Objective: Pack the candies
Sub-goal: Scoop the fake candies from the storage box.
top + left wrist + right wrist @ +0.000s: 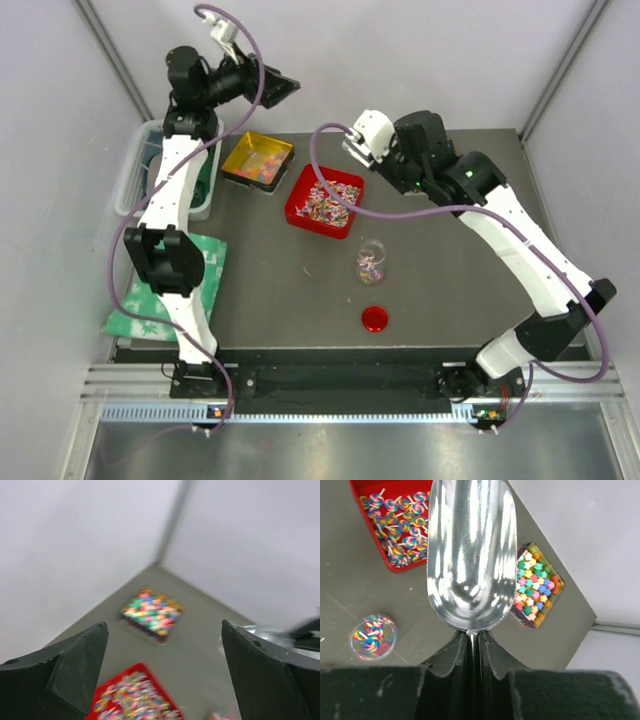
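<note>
Blur smears candies in red square plastic tray beyond wide-open, empty left gripper; right gripper pinches shiny metal scoop.

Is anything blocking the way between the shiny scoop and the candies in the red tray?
No, nothing I can see. The right claw holds the empty scoop, and the candies lie uncovered in the open red tray.

- A robotics lab cell is pictured.
- A grey table is boxed in on three sides by bare white walls.
- Two robot arms, left arm and right arm, are mounted at the near edge, by an aluminium rail.
- Purple cables are looped openly along both arms.
- Candies are laid out in small trays on the table.
</note>
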Robot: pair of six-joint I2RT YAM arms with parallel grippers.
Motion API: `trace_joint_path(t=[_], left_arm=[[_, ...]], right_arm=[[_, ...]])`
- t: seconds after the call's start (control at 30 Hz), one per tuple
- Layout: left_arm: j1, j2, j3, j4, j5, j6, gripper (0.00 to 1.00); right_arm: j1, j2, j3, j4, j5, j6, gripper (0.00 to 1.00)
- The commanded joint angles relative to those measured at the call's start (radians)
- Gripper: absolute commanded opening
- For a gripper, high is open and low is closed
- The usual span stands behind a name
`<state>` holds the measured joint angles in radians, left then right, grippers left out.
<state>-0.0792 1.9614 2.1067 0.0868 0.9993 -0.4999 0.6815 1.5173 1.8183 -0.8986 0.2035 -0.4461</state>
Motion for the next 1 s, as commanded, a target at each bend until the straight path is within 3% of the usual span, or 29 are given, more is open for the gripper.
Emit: trace_joint_path(t=[0.0,0.3,0.73,0.87,0.9,0.97], left_arm=[[-0.033,0.134,-0.069,-0.53,-0.416,0.521,0.99],[-0.08,0.263,-0.215,-0.487,-0.605,0.61,0.99],[-0.133,0.301,-0.194,-0.506,-0.669,0.621,0.96],[-0.14,0.307,-0.197,-0.515,-0.68,0.629,0.86],[-0.142,0.31,-0.198,-0.515,-0.68,0.63,0.75],[-0.151,0.315,-0.198,-0.515,-0.694,0.635,0.69]], right_arm=[[-0.016,-0.06,0.007,0.05,0.027,-0.014,0.0],[-0.016,-0.019,0.107,0.01,0.019,-0.017,0.0],[-0.016,-0.032,0.107,0.007,0.02,-0.019,0.0],[-0.016,-0.019,0.111,-0.008,0.007,-0.023,0.0],[-0.016,-0.017,0.105,-0.008,0.008,-0.026,0.0],[-0.014,-0.014,0.099,-0.011,-0.001,-0.031,0.0]])
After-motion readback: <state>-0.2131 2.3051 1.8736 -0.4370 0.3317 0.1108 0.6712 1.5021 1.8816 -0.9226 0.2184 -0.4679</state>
